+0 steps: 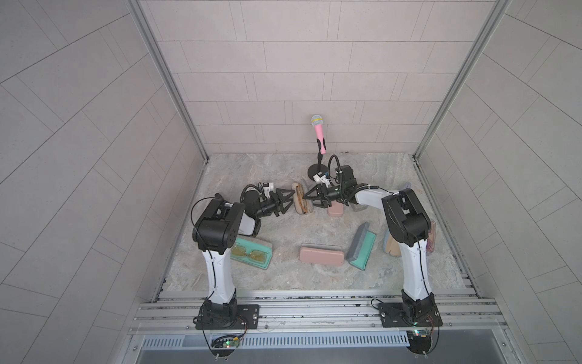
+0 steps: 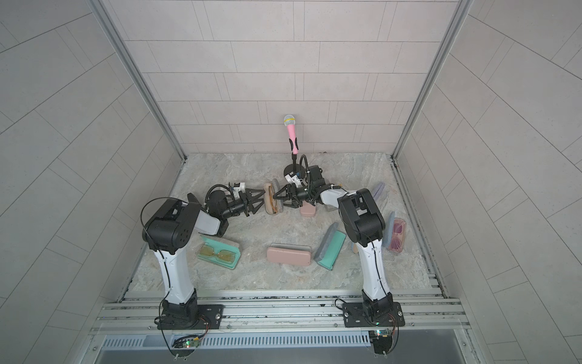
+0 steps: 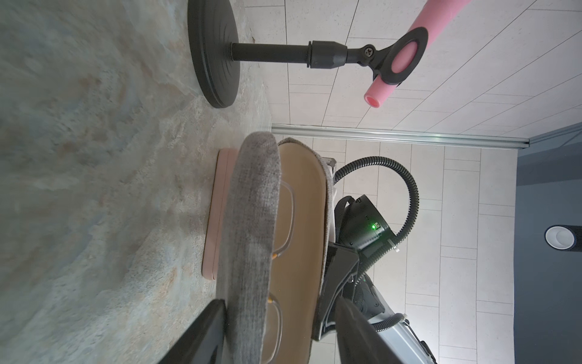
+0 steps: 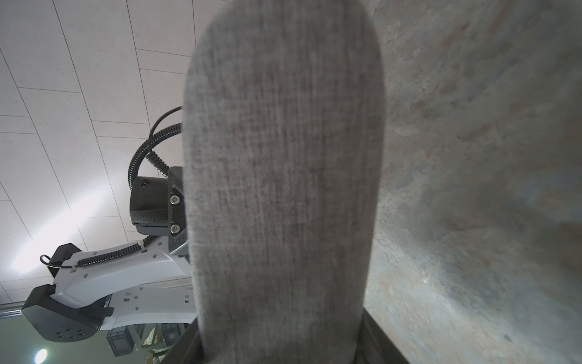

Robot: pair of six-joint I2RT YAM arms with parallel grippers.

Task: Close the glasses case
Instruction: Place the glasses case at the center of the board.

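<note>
The glasses case (image 1: 303, 201) (image 2: 273, 201), grey fabric outside and tan inside, stands part open at the middle back of the table, with clear-framed glasses in it. My left gripper (image 1: 292, 201) (image 2: 261, 201) meets it from the left, open. In the left wrist view its jaws (image 3: 280, 302) straddle the case (image 3: 252, 220), and one of its fingers (image 3: 201, 337) lies against the grey shell. My right gripper (image 1: 310, 201) (image 2: 279, 201) meets it from the right, open. In the right wrist view the grey shell (image 4: 283, 157) fills the gap between its jaws (image 4: 283, 315).
A pink microphone (image 1: 318, 126) on a black stand (image 1: 316, 171) rises just behind the case. A small pink case (image 1: 335, 209) lies under the right gripper. Nearer the front lie a closed pink case (image 1: 321, 254), a teal case with yellow glasses (image 1: 252, 253) and an open teal-grey case (image 1: 362, 245).
</note>
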